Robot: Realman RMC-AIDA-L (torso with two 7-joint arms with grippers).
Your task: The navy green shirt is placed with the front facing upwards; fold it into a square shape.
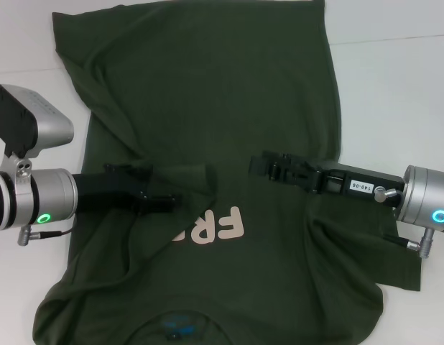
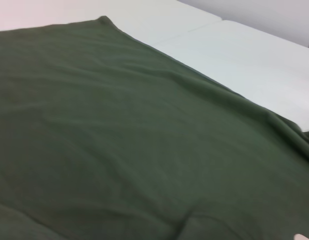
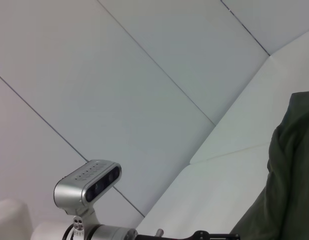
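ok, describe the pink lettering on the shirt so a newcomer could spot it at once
The dark green shirt covers most of the white table in the head view. Look at its near half, between the left gripper and the right gripper. The lettering is the only pale pink mark on the fabric, block capitals reading upside down from the head camera, partly covered by a fold of cloth on the left-gripper side.

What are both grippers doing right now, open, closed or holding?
Left gripper: open on the navy green shirt.
Right gripper: cannot tell, above the shirt.
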